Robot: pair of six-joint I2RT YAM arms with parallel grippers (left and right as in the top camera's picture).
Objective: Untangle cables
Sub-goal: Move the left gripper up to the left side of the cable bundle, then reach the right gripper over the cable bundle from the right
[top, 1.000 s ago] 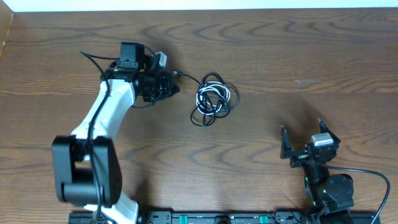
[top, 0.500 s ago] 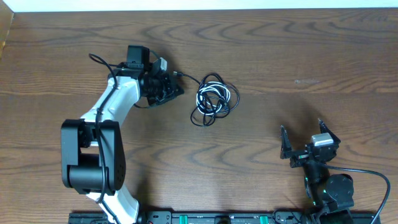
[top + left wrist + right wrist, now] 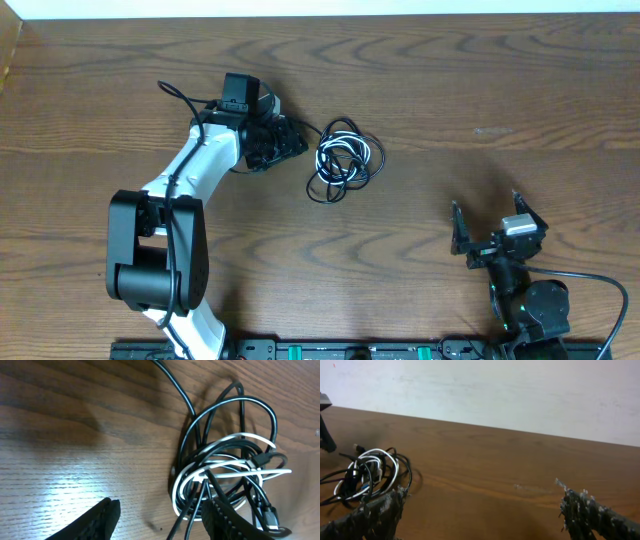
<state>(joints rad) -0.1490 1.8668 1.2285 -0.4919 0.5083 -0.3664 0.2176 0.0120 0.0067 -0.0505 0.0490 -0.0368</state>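
— Nearest first: the right end effector?
— Spread wide, nothing between its tips.
— And the cables?
— One tangled bundle, white among black, lying on the counter well ahead of it and to its left.
— The left end effector?
— Parted, pinching nothing. The bundle lies just in front of its tips, with a few black strands running in between them.

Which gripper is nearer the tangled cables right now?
Left. The left gripper is right beside the cable tangle, its open fingers reaching the tangle's edge. The right gripper, open, sits well apart on the tangle's other side.
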